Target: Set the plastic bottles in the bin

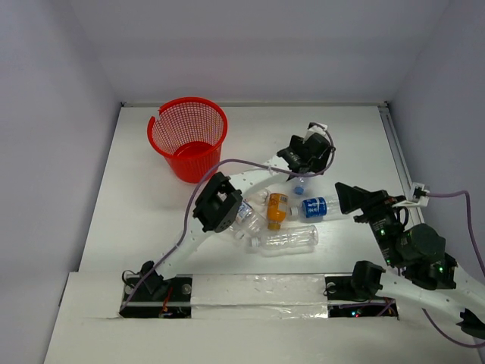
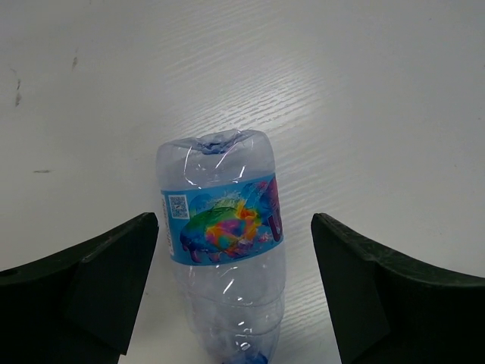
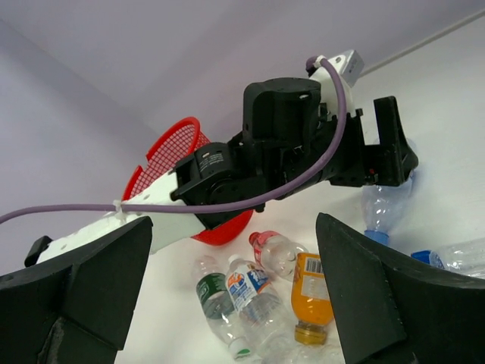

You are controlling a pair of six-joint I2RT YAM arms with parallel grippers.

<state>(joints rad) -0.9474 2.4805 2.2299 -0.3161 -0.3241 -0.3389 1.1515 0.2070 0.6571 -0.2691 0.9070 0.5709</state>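
Observation:
My left gripper point(image 1: 303, 163) is open and points down over a clear bottle with a colourful blue label point(image 2: 223, 243) and a blue cap. The bottle lies on the table between the two fingers point(image 2: 83, 280) and touches neither; it also shows in the right wrist view point(image 3: 383, 208). My right gripper point(image 1: 345, 199) is open and empty, and points left at the bottle pile. The pile holds an orange bottle point(image 1: 277, 211), a blue-labelled one point(image 1: 318, 206), a long clear one point(image 1: 286, 240), a red-capped one point(image 3: 276, 250) and a green-labelled one point(image 3: 216, 303). The red mesh bin point(image 1: 188, 136) stands at the far left.
The left arm's elbow point(image 1: 218, 202) hangs over the left side of the pile and its purple cable arcs above. White walls close the table at the back and on both sides. A rail runs along the right edge point(image 1: 395, 148).

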